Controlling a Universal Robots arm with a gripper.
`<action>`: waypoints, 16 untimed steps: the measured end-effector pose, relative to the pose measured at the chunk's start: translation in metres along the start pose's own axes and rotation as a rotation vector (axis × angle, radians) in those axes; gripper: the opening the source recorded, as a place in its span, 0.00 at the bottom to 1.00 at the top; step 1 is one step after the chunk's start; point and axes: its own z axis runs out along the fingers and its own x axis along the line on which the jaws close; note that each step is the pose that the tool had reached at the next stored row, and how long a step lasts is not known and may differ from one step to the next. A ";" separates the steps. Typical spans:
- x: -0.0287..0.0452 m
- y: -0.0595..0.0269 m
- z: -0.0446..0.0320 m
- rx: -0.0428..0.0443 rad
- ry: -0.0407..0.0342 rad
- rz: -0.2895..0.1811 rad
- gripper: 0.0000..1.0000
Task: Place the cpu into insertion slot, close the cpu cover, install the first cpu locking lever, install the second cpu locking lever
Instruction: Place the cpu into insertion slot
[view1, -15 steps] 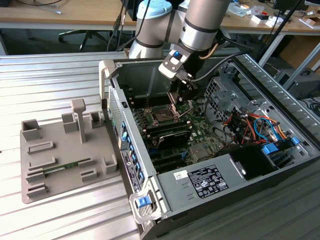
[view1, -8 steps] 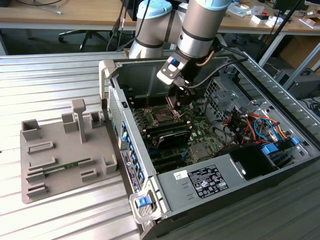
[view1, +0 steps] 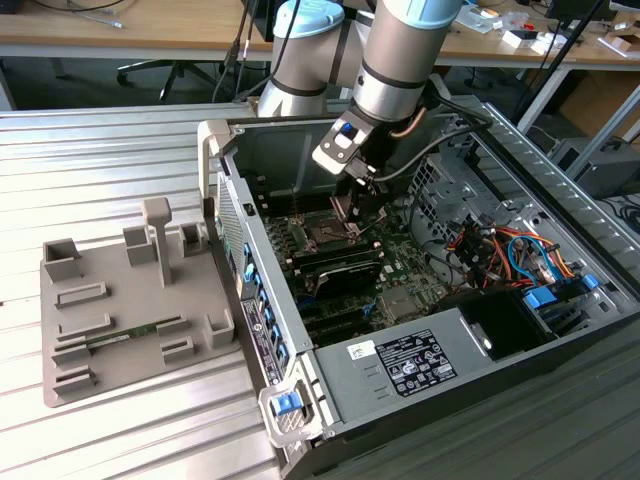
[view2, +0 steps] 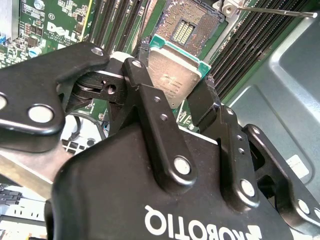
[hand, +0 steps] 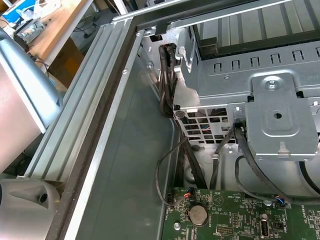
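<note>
My gripper (view2: 175, 75) is shut on the cpu (view2: 172, 75), a small square chip with a silvery top and a green edge, pinched by two opposite sides. Just beyond the chip lies the insertion slot (view2: 187, 22), uncovered, its gold contact field showing. The chip hangs tilted a little short of the slot and does not touch it. A thin metal locking lever (view2: 272, 11) sticks out free beside the slot. In the exterior view the gripper (view1: 350, 200) reaches down into the open computer case, right above the dark socket (view1: 325, 233). The cpu cover is out of view.
Long black memory slots (view2: 250, 45) run beside the socket. Coloured cables (view1: 495, 250) and a drive cage (hand: 280, 110) fill the case on the exterior view's right, with the power supply (view1: 415, 360) in front. A grey parts fixture (view1: 120, 300) lies on the slatted table (view1: 100, 150).
</note>
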 end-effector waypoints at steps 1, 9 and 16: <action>0.0000 0.0000 0.0003 0.0000 0.0001 0.000 0.54; -0.0001 -0.0014 0.0016 0.0000 -0.0001 0.000 0.54; -0.0001 -0.0039 0.0030 0.0000 -0.0011 0.000 0.54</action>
